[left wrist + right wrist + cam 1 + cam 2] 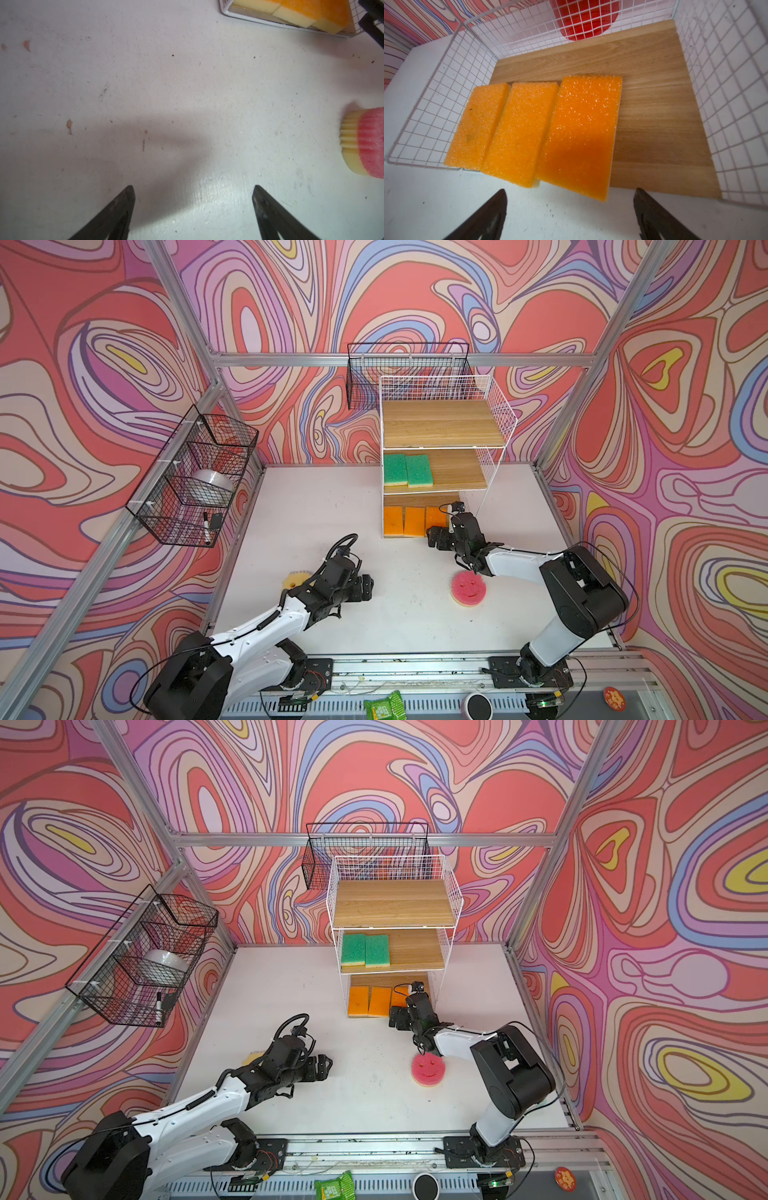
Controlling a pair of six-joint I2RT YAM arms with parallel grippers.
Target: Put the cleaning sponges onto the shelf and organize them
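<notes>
The shelf (440, 423) stands at the back of the table. Two green sponges (407, 469) lie on its middle board. Three orange sponges (529, 128) lie side by side on the bottom board, their near ends close to its front edge. My right gripper (570, 193) is open just in front of them, holding nothing. A round pink smiley sponge (468, 588) lies on the table under the right arm. Another round sponge (293, 580), yellow side showing, is half hidden behind the left arm. My left gripper (193, 186) is open above bare table.
Black wire baskets hang on the left wall (195, 477) and behind the shelf (407, 373). A red object (583, 20) stands behind the shelf's back grid. A green packet (384, 705) and a round black-and-white thing (478, 705) lie on the front rail.
</notes>
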